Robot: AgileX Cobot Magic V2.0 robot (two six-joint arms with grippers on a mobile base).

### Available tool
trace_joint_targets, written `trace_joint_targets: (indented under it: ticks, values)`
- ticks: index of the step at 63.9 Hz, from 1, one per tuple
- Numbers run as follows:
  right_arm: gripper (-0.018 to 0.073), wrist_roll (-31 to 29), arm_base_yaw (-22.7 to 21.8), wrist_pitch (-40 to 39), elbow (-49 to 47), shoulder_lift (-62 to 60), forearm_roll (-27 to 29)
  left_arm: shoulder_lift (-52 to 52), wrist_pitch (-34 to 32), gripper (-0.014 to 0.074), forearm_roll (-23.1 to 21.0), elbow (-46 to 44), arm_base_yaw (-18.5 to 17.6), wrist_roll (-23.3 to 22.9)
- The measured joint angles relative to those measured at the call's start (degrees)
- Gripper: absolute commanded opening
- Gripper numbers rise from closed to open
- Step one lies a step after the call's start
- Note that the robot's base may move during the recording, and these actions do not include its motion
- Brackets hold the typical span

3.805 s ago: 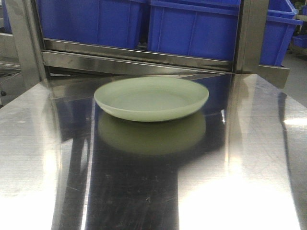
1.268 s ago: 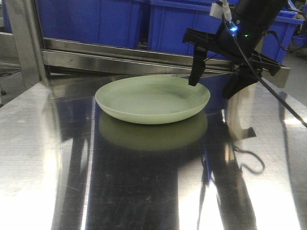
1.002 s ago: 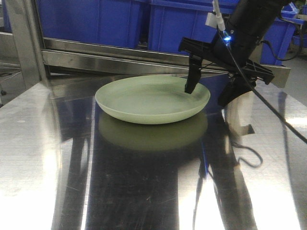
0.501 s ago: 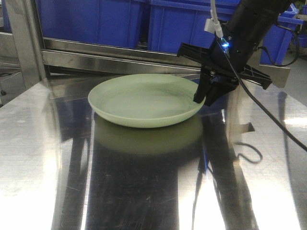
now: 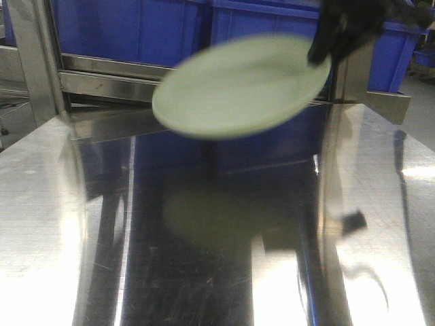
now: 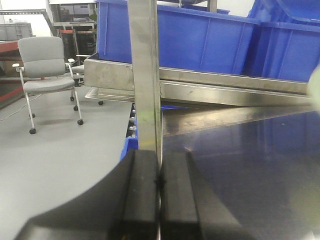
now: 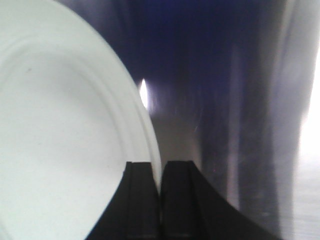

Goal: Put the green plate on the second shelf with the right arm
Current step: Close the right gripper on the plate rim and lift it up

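My right fingers (image 7: 160, 200) pinch the rim of the green plate (image 5: 241, 87), which hangs tilted above the surface (image 5: 204, 272) in the upper middle of the front view, its bulk reaching left of the grip, the shelf (image 5: 102, 68) behind; my left fingers (image 6: 160, 182) sit pressed together, empty

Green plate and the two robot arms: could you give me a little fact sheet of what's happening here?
Plate: green plate, in the air above the steel table, tilted, blurred
Held by: right tool, jaws pinching the plate's rim
Other arm: left tool, shut, holding nothing
Behind: blue bins on a metal rack
Task status: plate not yet on a shelf
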Motion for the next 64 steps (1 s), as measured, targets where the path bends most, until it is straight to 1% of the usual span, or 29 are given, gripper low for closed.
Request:
trace_joint_targets:
  ticks: [10, 18, 33, 42, 54, 64]
  values:
    - [0.0055, 0.0, 0.0, 0.0, 3.8, -10.9, -2.8, 0.0, 0.0, 0.0130, 0.0, 0.0, 0.0, 0.0]
    - [0.0055, 0.0, 0.0, -0.2, 9.5, -19.1, -4.2, 0.0, 0.0, 0.0130, 0.0, 0.0, 0.0, 0.0]
    - [0.0055, 0.0, 0.0, -1.3, 23.2, -38.8, -4.7, 0.0, 0.0, 0.0130, 0.0, 0.0, 0.0, 0.0]
    - [0.0055, 0.0, 0.0, -0.8, 29.4, -49.0, -5.0, 0.0, 0.0, 0.0130, 0.0, 0.0, 0.0, 0.0]
    - [0.0055, -0.6, 0.0, 0.3, 33.0, -58.0, -11.4, 0.0, 0.0, 0.0130, 0.0, 0.0, 0.0, 0.0]
    - [0.0055, -0.6, -0.2, 1.3, 33.2, -60.6, -13.1, 0.0, 0.0, 0.0130, 0.0, 0.0, 0.0, 0.0]
